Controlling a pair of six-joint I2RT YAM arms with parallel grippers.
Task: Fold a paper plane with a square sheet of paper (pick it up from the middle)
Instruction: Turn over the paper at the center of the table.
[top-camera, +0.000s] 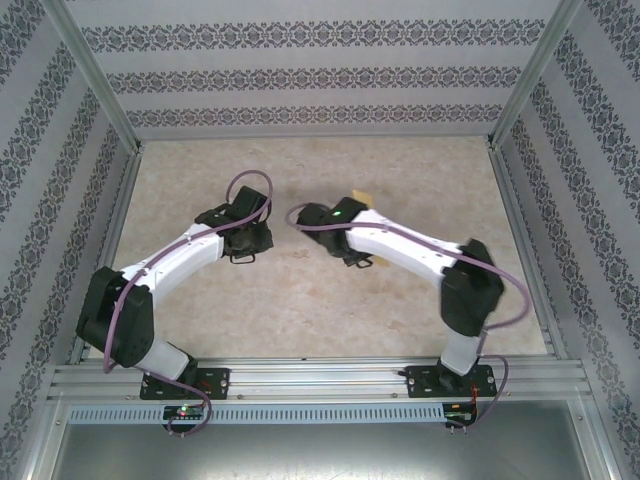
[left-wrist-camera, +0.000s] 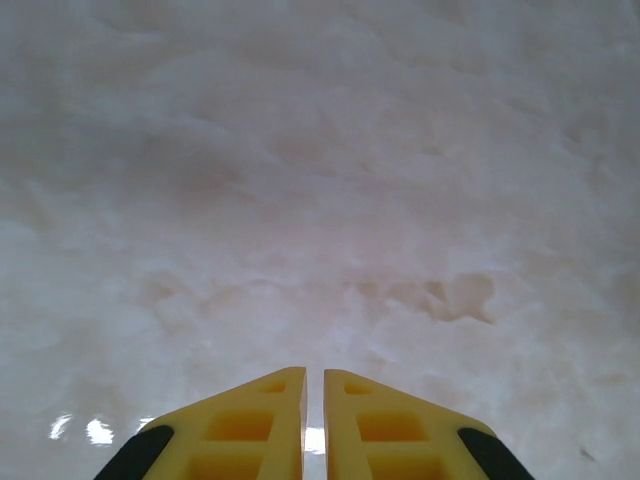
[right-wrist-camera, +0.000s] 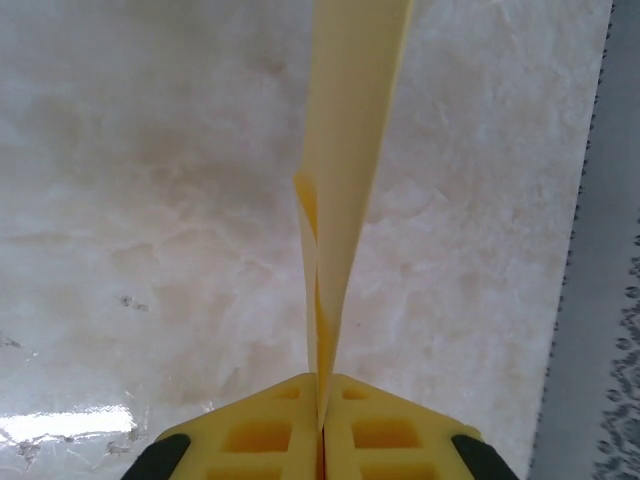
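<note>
Table (top-camera: 300, 310): beige marbled top, boxed in by patterned walls (top-camera: 300, 75), with an aluminium rail (top-camera: 320, 375) along the near edge.

Left arm (top-camera: 170, 262): reaches up and inward from its base, wrist near table centre. Right arm (top-camera: 410, 248): elbow out to the right, forearm running left toward the centre. The two wrists are near each other but apart.

Left gripper (left-wrist-camera: 313, 375): yellow fingers (left-wrist-camera: 250, 425) drawn almost together, a thin slit between them and nothing in it. It points at bare table top.

Right gripper (right-wrist-camera: 321, 380): clamped on the sheet of paper (right-wrist-camera: 345, 150).

Paper: yellow, folded into a narrow strip seen edge-on. It rises from between the right fingertips, widens away from them and runs out of the top of the right wrist view. A shorter folded layer sits on its left side, peeling slightly away. In the top view a small yellow corner (top-camera: 360, 196) shows just past the right wrist, toward the far wall.
</note>
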